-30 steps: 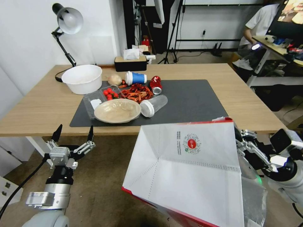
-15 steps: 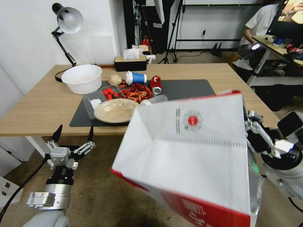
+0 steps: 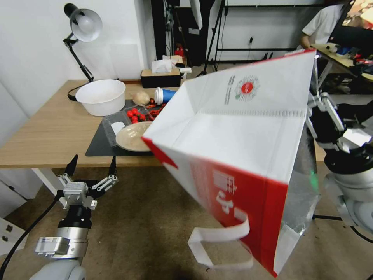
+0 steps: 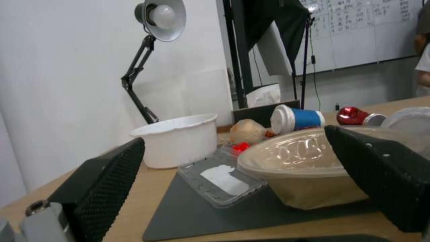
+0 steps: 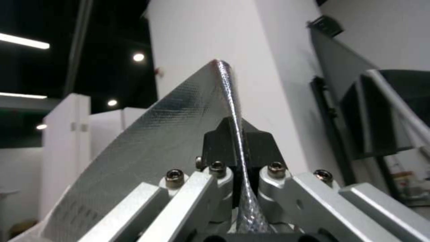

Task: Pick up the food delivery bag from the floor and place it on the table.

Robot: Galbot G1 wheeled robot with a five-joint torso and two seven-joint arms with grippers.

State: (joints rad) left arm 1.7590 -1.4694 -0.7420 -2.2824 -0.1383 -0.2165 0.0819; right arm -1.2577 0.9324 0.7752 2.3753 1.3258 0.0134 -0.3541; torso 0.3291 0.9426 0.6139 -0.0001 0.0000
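The food delivery bag [image 3: 248, 132], white with a red side panel, hangs tilted in the air over the table's [image 3: 50, 132] near right edge, clear of the floor [image 3: 140, 217]. Its round red logo [image 3: 247, 88] faces me and a white loop handle [image 3: 221, 241] dangles below. My right gripper [image 3: 312, 116] is shut on the bag's rim; in the right wrist view the gripper [image 5: 236, 134] pinches the silver foil lining [image 5: 147, 151]. My left gripper [image 3: 91, 165] is open and holds nothing, low before the table's front edge. In the left wrist view the left gripper [image 4: 237, 148] points at the table.
On the dark grey mat [image 3: 99, 146] lie a clear lidded bowl [image 3: 130, 136], a tray of cherry tomatoes [image 3: 136, 114] and a blue cup [image 3: 165, 95]. A white tub [image 3: 101, 96], a desk lamp [image 3: 83, 25] and a tissue box [image 3: 160, 77] stand behind. The bag hides the mat's right part.
My right gripper has lifted the bag from below the table's edge to above it. The bag has tipped, so its red side and handle now show. The left arm has stayed still.
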